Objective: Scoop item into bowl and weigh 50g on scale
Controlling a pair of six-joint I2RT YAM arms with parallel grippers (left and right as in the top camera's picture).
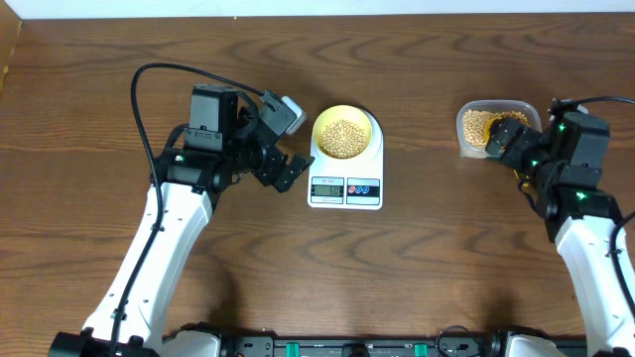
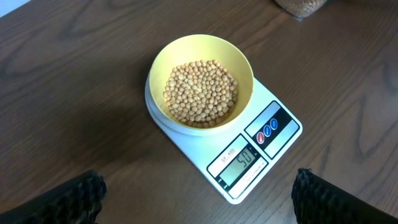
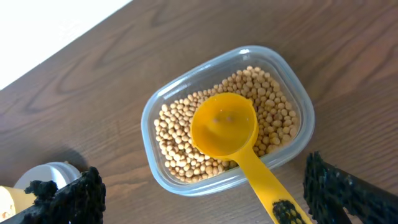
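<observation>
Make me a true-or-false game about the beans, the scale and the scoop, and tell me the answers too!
1. The bowl sits on the scale. True.
2. The bowl is empty. False: it holds a heap of beans.
3. The scoop lies in the clear container, its head resting on the beans there. True.
4. The right gripper is squeezing the scoop. False: its jaws stand wide open, and the handle lies free between them.
5. The left gripper is open and holds nothing. True.
</observation>
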